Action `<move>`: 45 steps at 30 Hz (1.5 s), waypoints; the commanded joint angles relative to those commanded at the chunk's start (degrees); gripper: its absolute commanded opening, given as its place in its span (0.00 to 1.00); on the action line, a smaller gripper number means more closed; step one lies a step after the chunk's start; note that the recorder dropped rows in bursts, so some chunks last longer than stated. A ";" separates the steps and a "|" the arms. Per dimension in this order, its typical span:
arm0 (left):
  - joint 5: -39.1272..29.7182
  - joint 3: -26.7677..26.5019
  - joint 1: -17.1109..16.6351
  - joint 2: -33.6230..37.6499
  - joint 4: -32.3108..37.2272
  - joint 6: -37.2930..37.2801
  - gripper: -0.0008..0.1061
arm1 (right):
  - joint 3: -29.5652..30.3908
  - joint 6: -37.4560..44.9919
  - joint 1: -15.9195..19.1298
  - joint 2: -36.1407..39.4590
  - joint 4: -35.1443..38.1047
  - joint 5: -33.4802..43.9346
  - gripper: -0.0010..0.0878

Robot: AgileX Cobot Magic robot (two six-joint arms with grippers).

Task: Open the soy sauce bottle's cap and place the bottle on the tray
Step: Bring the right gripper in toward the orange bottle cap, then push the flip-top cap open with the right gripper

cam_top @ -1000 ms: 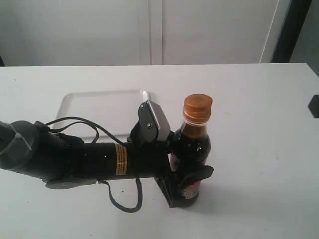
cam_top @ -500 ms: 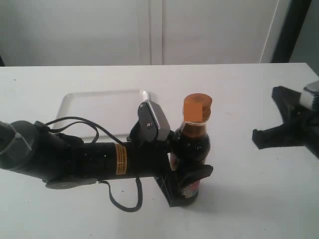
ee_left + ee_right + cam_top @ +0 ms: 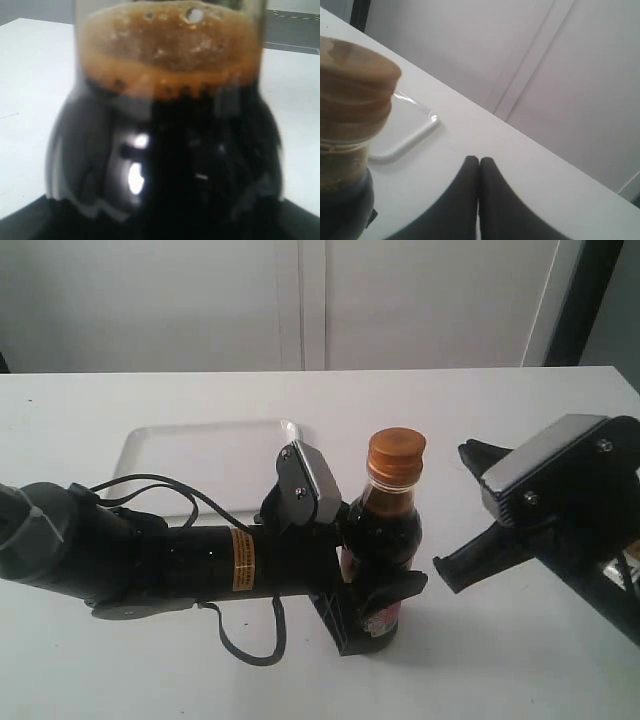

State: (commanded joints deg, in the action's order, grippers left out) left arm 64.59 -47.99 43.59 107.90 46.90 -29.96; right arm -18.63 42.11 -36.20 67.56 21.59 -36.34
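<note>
Right gripper nearer now, shut; left gripper clamping upright soy sauce bottle, dark-filled.

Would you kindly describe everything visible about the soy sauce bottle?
The soy sauce bottle is clear and small, full of dark liquid with brownish foam at the neck. Its orange-gold cap is shut. It stands upright on the white table, right of the tray, clamped low by the left gripper. The right gripper is near, not touching.

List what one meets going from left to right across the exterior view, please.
Left arm → tray → left wrist camera → soy sauce bottle with its orange cap → right gripper.
</note>
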 joint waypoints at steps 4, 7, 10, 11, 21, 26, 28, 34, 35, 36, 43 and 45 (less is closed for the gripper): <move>0.00 0.00 0.00 0.00 0.00 0.00 0.01 | -1.27 5.99 -3.33 0.00 3.91 1.11 0.01; 0.00 0.00 0.00 0.00 0.00 0.00 0.01 | -1.54 6.29 -5.29 0.00 3.91 0.99 0.01; 0.00 0.00 0.00 0.00 0.00 0.00 0.01 | -2.87 6.29 -6.16 0.00 4.13 2.50 0.01; 0.00 0.00 0.00 0.00 0.00 0.00 0.01 | -3.30 6.29 -6.16 0.00 4.13 2.77 0.01; -0.16 0.00 0.00 0.00 0.00 0.00 0.01 | -6.44 7.17 -6.16 0.00 4.51 7.39 0.01; -0.16 0.00 0.00 0.00 0.00 0.00 0.01 | -6.69 7.17 -6.19 0.00 4.51 8.20 0.01; -0.31 0.00 0.00 0.00 0.00 0.00 0.01 | -6.94 7.17 -6.19 0.00 4.92 8.08 0.01; -1.00 0.00 0.00 0.00 0.14 0.00 0.01 | -9.52 7.17 -6.19 0.00 6.21 8.87 0.01; -1.41 0.00 0.00 0.00 0.25 0.00 0.01 | -10.25 7.17 -6.19 0.00 6.21 9.43 0.01; -1.54 0.00 0.00 0.00 0.36 0.00 0.01 | -10.86 7.17 -6.19 0.00 6.29 9.71 0.01; -1.68 0.00 0.00 0.00 0.49 0.00 0.01 | -14.97 7.17 -6.19 0.00 7.05 10.04 0.01; -1.68 0.00 0.00 0.00 0.49 0.00 0.01 | -15.80 7.17 -6.19 0.00 7.24 10.57 0.01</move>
State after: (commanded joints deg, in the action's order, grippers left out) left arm 62.91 -47.99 43.59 107.90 47.39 -29.96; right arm -34.43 49.28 -42.39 67.56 28.83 -25.77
